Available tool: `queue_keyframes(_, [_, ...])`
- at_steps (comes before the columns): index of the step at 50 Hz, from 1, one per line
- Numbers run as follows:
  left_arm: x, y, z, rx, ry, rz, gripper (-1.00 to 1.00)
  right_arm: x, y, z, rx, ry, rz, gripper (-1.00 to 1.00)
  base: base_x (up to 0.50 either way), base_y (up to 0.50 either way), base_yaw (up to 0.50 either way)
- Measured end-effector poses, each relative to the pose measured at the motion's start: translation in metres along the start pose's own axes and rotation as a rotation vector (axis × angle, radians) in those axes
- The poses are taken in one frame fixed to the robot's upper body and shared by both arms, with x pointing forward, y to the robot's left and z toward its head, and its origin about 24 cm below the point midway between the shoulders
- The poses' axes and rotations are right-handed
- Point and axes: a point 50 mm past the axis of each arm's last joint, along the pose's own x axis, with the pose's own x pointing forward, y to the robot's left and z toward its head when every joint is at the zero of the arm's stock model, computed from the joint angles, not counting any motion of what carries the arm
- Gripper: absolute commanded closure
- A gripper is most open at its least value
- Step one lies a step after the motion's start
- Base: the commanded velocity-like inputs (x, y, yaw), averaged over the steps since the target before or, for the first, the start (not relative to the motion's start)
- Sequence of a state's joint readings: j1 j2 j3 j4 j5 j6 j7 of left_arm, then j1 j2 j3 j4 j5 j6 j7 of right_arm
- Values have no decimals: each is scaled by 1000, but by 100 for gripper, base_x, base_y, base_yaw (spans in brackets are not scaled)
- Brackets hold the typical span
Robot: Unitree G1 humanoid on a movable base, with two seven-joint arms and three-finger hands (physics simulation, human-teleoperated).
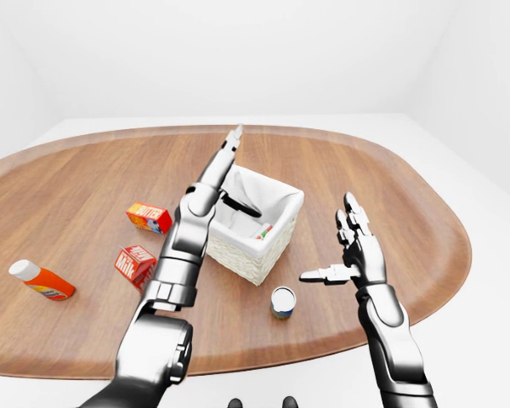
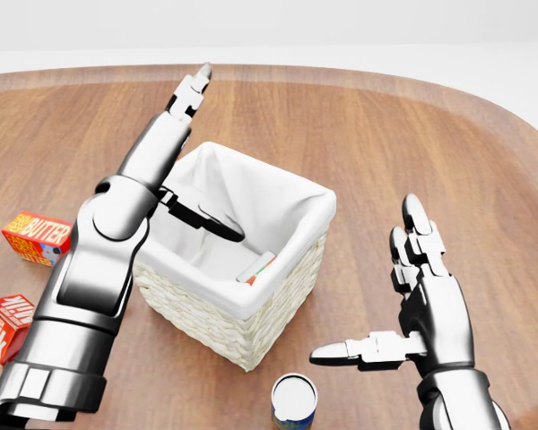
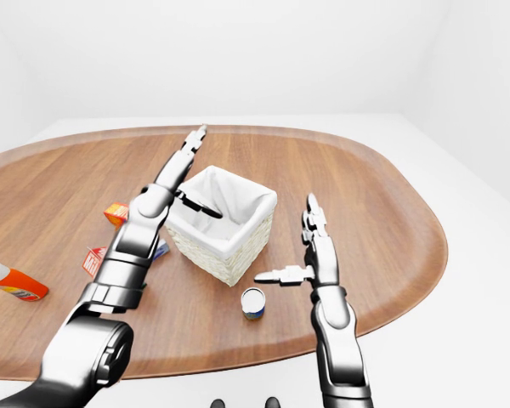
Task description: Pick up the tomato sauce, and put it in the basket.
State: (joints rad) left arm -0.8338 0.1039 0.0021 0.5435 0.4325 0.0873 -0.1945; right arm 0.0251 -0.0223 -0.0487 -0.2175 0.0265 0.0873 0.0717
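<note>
The tomato sauce (image 2: 258, 267) lies inside the wicker basket (image 2: 251, 336), low against its white liner; only a small red, green and white part shows. My left hand (image 2: 204, 150) is open above the basket's left rim, long fingers stretched toward the top of the head view and thumb reaching over the liner, holding nothing. Right of the basket and apart from it, my right hand (image 2: 368, 285) is also open, fingers upright and thumb pointing left.
A tin can (image 2: 293, 400) stands upright just below the basket. A butter box (image 2: 38, 237) and a milk carton (image 2: 4, 322) lie at the left of the wooden table (image 2: 386, 134). An orange bottle (image 1: 41, 280) lies farther left.
</note>
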Motion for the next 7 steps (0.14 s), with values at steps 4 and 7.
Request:
queue_keyframes(4, [-9,2,13,9,-80,5,-100,0,0,1,0,-3,-1,-100,0,0,0])
queue_keyframes(7, [-17,3,24,19,-140,9,-100,0,0,1,-1,-6,-1,-100,0,0,0])
